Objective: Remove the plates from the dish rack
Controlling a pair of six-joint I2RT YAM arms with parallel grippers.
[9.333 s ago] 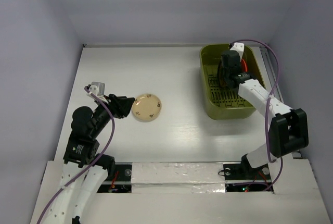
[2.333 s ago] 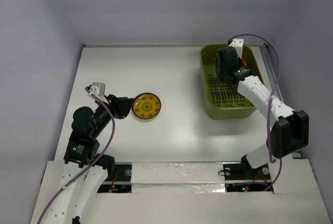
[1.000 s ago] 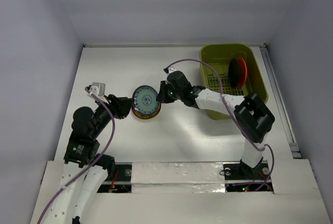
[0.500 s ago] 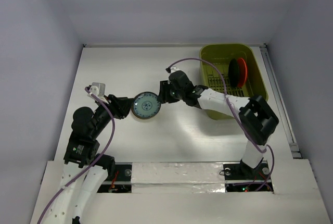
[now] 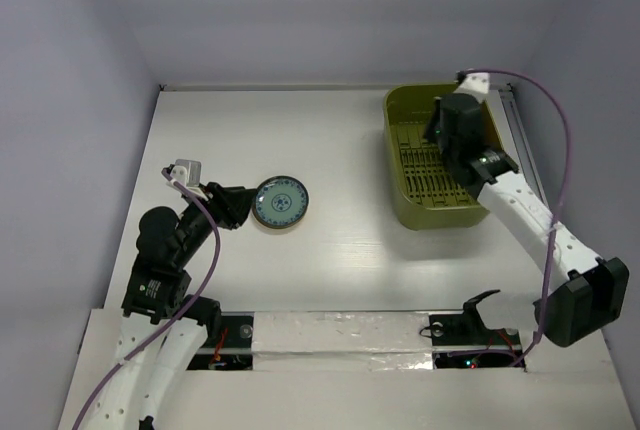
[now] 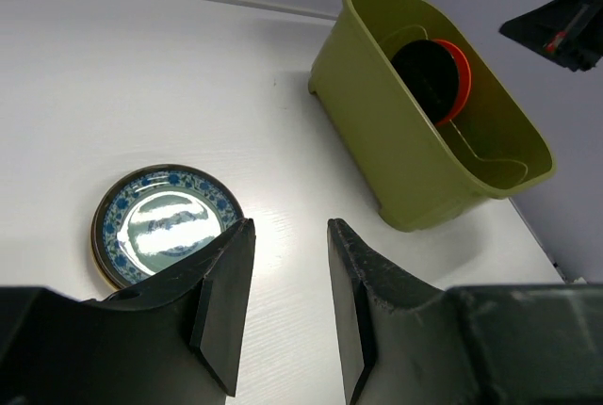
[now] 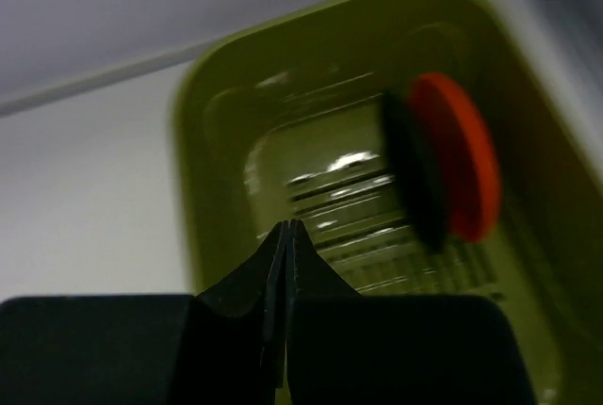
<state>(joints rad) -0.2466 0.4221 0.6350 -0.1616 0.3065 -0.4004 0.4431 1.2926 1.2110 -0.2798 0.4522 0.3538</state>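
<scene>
In the olive-green dish rack (image 6: 377,151), a black plate (image 7: 410,179) and an orange-red plate (image 7: 464,170) stand on edge, side by side, just ahead of and below the right gripper (image 7: 285,235). Its fingers are pressed together on nothing, and its arm reaches out over the rack. A blue-patterned plate (image 6: 165,224) lies flat on the table (image 5: 340,130) just ahead of the left gripper (image 6: 287,301), which is partly parted and empty, its arm folded low.

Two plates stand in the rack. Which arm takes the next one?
Right. The right gripper hangs shut and empty above the dish rack, facing the black plate and orange-red plate. The left gripper sits open far off, beside the blue-patterned plate.
</scene>
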